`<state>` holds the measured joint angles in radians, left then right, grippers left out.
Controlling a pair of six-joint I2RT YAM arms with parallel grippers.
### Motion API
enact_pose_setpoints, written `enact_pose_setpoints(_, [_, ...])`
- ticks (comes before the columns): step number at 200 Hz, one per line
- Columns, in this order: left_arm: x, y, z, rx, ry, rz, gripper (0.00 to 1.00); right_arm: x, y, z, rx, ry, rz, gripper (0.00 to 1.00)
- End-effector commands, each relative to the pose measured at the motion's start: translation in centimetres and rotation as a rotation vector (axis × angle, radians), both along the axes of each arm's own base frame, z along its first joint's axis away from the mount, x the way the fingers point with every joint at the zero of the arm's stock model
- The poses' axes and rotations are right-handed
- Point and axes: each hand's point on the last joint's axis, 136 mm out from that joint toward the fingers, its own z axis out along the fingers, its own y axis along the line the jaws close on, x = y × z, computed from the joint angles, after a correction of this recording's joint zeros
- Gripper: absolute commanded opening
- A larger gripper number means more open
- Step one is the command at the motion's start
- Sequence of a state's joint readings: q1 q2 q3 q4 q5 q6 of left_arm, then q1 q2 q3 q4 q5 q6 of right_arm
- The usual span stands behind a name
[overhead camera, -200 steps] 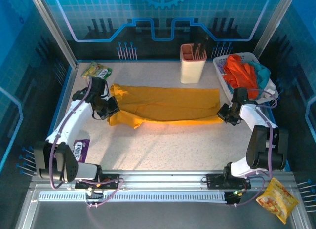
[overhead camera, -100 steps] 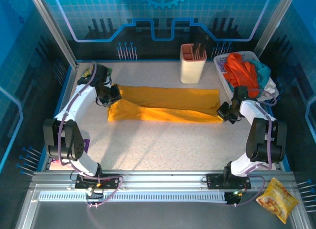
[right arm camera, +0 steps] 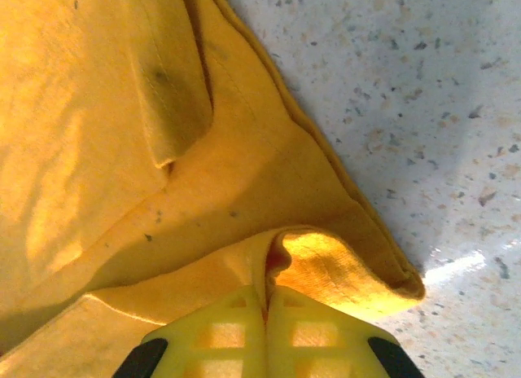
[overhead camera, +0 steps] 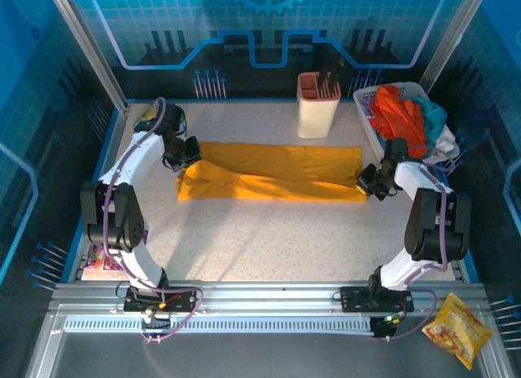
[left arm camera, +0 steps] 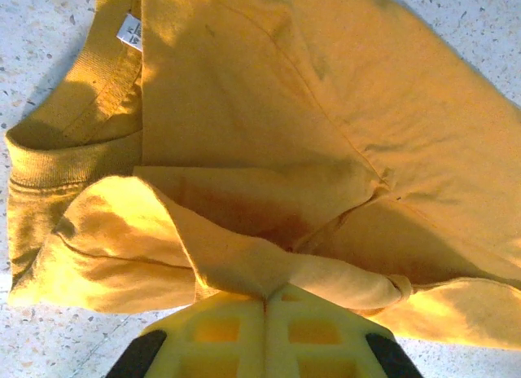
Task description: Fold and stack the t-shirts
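Now my left tool [left arm camera: 264, 301] and right tool [right arm camera: 264, 291] clamp the mustard-yellow t-shirt [overhead camera: 277, 173], limp cloth best held at its edges.

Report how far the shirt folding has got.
Done: the yellow tee lies folded lengthwise into a long strip on the table. In hand: the left gripper is shut on its collar end, the right gripper on its hem end. Left: fold that strip shorter, then fold the orange-red shirt and the teal shirt heaped in the basket; no stack exists yet.
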<state>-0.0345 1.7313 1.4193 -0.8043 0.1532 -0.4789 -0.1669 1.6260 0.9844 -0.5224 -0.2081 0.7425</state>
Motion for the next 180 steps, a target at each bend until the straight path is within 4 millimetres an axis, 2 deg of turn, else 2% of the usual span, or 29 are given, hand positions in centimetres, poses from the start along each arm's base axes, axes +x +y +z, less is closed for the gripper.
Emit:
enact_pose_setpoints(1, [0.9, 0.8, 0.2, 0.03, -0.017, 0.003, 0.0, 0.9, -0.4, -0.5, 0.041, -0.025, -0.066, 0.08])
enact_pose_setpoints(56, [0.6, 0.8, 0.3, 0.03, -0.029, 0.001, 0.0, 1.2, -0.8, -0.5, 0.046, -0.051, -0.116, 0.08])
enact_pose_setpoints(97, [0.6, 1.8, 0.7, 0.041, -0.07, 0.034, 0.0, 1.2, -1.0, -0.5, 0.046, -0.066, -0.129, 0.08])
enact_pose_setpoints(130, [0.6, 2.4, 0.0, 0.04, -0.061, 0.051, 0.0, 0.8, -1.4, -1.0, 0.048, -0.066, -0.152, 0.07])
enact_pose_setpoints(180, [1.1, 2.4, -1.2, 0.027, -0.046, 0.062, 0.0, 1.5, -1.2, -1.5, 0.076, -0.07, -0.152, 0.08])
